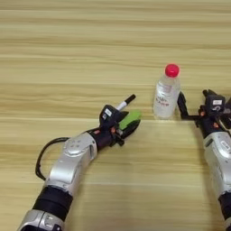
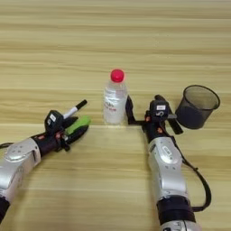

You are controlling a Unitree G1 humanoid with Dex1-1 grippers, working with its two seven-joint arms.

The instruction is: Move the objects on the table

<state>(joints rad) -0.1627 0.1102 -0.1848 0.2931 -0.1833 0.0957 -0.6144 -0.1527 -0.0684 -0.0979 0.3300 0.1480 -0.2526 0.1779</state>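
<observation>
My left gripper [image 2: 76, 127] lies low on the table [image 2: 113, 40], opening around the bright-green block [image 2: 78, 122], which sticks out between its two black fingers. Just behind it lies the thin black stick [image 2: 75, 109] with a white band, its near end hidden by the gripper. The clear bottle with the red cap [image 2: 114, 98] stands upright in the middle. My right gripper [image 2: 143, 103] is open just right of the bottle, with its left finger [image 2: 129, 109] right beside the bottle's side; the bottle is outside the fingers. The dark grey cup [image 2: 197, 107] sits to the right.
A black cable [image 1: 41, 155] loops beside my left forearm. Another cable [image 2: 202, 185] hangs right of my right forearm. The cup stands with its mouth up and is close to the right gripper's body.
</observation>
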